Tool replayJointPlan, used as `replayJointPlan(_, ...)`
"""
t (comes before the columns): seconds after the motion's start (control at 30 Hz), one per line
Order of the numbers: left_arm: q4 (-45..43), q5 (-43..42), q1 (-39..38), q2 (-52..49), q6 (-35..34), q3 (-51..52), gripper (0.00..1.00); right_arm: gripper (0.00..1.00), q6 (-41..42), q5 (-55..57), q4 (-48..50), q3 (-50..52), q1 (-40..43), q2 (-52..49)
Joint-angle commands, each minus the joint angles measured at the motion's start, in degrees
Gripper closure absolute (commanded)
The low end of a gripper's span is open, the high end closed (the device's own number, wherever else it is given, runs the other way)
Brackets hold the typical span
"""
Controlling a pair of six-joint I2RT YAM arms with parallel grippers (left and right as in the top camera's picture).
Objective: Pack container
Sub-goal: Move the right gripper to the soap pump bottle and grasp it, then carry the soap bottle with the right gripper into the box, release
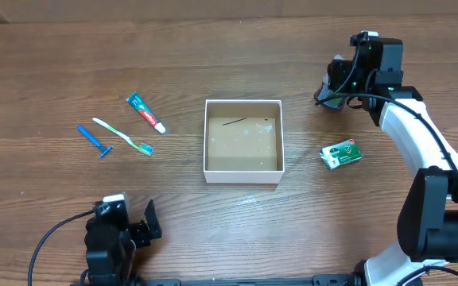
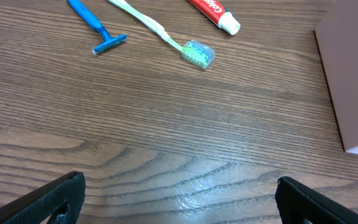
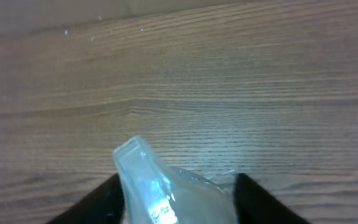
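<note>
The container (image 1: 242, 170) sits open-topped at the middle of the surface (image 1: 54, 71). Its brown floor is bare but for a thin dark streak near the far wall that I cannot identify. It looks light, with thin card walls that would likely flex if pinched and a flat base that would slide on the wood. If it had to be moved, the rim of one wall is the only real place to hold it. My guess is that it is best left where it is and filled from above.

The right claw (image 3: 176, 180) is beyond the container's far right corner, well apart from it. The jaws are partly apart, one finger on each side of a clear plastic bottle whose top stands up between them. The plastic looks smooth and slippery. Whether the fingers press it yet I cannot tell.

The left claw (image 2: 179, 186) hangs low at the near left, jaws wide apart, holding and touching nothing.

A green packet (image 1: 341, 154) lies to the right of the container. To the left lie a toothpaste (image 1: 145, 112), a toothbrush (image 1: 123, 136) and a blue razor (image 1: 94, 141), near one another and none of them packed yet.
</note>
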State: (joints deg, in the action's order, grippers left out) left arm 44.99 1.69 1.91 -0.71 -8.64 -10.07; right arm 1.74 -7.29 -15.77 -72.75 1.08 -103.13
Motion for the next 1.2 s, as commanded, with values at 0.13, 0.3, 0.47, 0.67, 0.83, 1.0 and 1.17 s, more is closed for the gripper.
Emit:
replayJointPlan(0.13, 0.04, -0.68, 0.31, 0.31, -0.55, 0.04, 0.0, 0.74, -0.04, -0.42, 0.68, -1.2, -0.11, 0.24)
replayJointPlan(0.3, 0.04, -0.68, 0.33, 0.31, -0.55, 0.04, 0.0, 0.96, -0.02, -0.28, -0.02, -1.6, -0.11, 0.52)
replayJointPlan(0.47, 0.04, -0.68, 0.33, 0.31, -0.52, 0.04, 0.0, 0.96, -0.02, -0.31, -3.74, -4.61, -0.11, 2.73)
replayJointPlan(0.67, 0.02, -0.68, 0.33, 0.31, -0.55, 0.04, 0.0, 0.96, -0.07, -0.35, -11.13, -11.37, -0.5, 8.83)
replayJointPlan(0.83, 0.04, -0.68, 0.31, 0.31, -0.55, 0.04, 0.0, 0.96, -0.11, -0.37, -16.35, -16.13, -3.3, 13.86)
replayJointPlan(1.0, 0.04, -0.68, 0.33, 0.31, -0.55, 0.04, 0.0, 0.96, -0.76, -0.52, -19.5, -17.35, -11.63, 20.0)
replayJointPlan(1.17, 0.04, -0.68, 0.33, 0.31, -0.55, 0.04, 0.0, 0.96, -4.24, -0.48, -20.83, -17.33, -21.68, 22.45)
